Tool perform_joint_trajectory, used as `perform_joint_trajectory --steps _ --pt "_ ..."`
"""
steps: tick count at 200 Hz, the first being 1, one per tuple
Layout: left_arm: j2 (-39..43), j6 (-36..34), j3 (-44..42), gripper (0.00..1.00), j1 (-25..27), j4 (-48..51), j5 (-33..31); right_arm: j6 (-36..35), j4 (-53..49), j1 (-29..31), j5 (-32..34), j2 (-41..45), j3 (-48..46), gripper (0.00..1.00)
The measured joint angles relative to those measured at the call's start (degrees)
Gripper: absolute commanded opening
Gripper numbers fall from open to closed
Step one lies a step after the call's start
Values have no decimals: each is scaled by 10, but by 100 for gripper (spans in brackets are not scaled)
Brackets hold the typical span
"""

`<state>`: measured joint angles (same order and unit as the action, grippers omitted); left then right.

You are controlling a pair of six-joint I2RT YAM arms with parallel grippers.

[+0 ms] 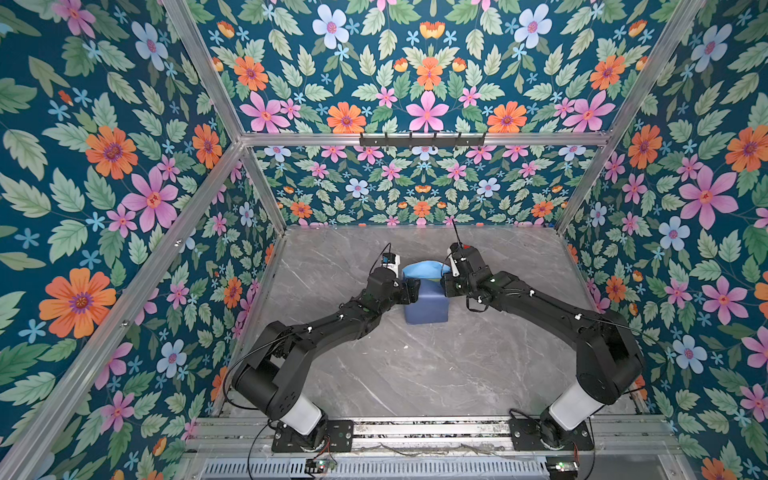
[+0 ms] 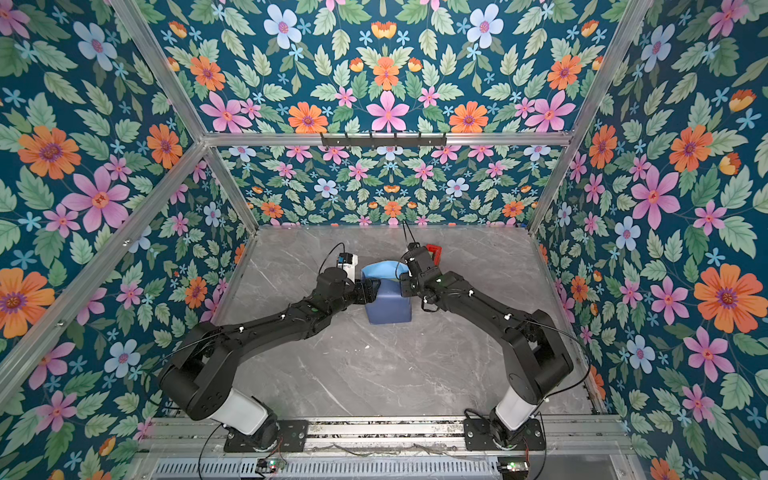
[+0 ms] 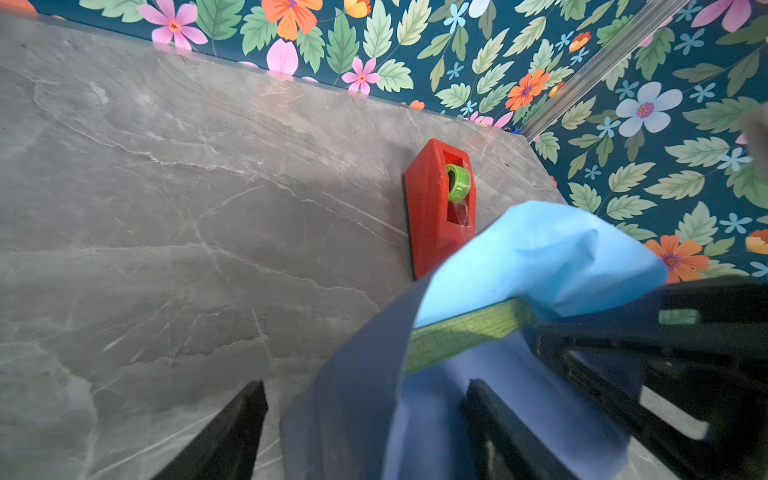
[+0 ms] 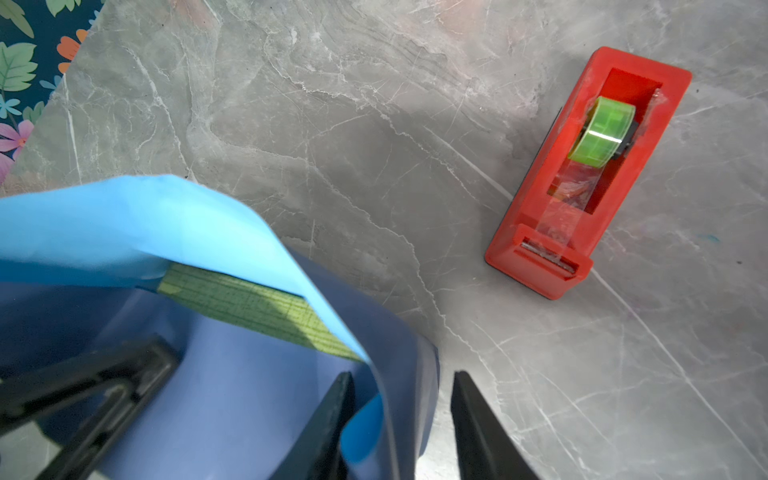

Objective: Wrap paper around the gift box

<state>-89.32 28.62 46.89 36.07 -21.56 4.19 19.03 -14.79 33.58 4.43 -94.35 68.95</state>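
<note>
The gift box (image 4: pixel 257 309) sits toward the far middle of the table (image 4: pixel 374 124), between my two arms, almost wholly under the paper (image 1: pixel 426 307). Only a strip of its green top shows, between the slate-blue flap drawn up over the near side and the light-blue flap arching over from the far side. The red tape dispenser (image 4: pixel 590 174) stands apart from it, farther back on my right.

My left gripper (image 3: pixel 365 384) stands wide open. The slate-blue flap runs between its fingers, but neither pad clamps it. My right gripper (image 4: pixel 402 374) is less wide, with bare table showing in the gap. A lip of paper lies along one finger (image 4: pixel 332 424). I think it holds nothing, though I cannot tell whether that lip touches the pad.

I judge the sheet thin, light and springy. The far flap billows instead of lying flat, so it will likely lift off as soon as nothing presses it. The box looks stiff, and probably light enough to skid on this smooth stone if I push it sideways. I would pinch the paper close to its free edge, over the box's top, where the hard face backs the pads. I would pull it across rather than upward, so the box stays put and the sheet does not tear.
</note>
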Motion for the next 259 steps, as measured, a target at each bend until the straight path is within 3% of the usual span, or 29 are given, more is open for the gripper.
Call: perform_joint_trajectory --steps 43,121,166,199,259 --pt "13 12 -26 86 0 -21 19 1 0 0 -2 0 0 40" --pt "-12 15 -7 78 -1 -16 1 -2 -17 -1 -42 31 14 51" --pt "-14 14 -7 75 -1 -17 1 -1 -17 -75 -132 89 -25 52" --pt "-16 15 -7 74 -1 -20 2 1 -17 -134 -199 81 -32 52" --pt "-16 16 -7 74 -1 -19 2 4 -11 -141 -264 14 -23 48"
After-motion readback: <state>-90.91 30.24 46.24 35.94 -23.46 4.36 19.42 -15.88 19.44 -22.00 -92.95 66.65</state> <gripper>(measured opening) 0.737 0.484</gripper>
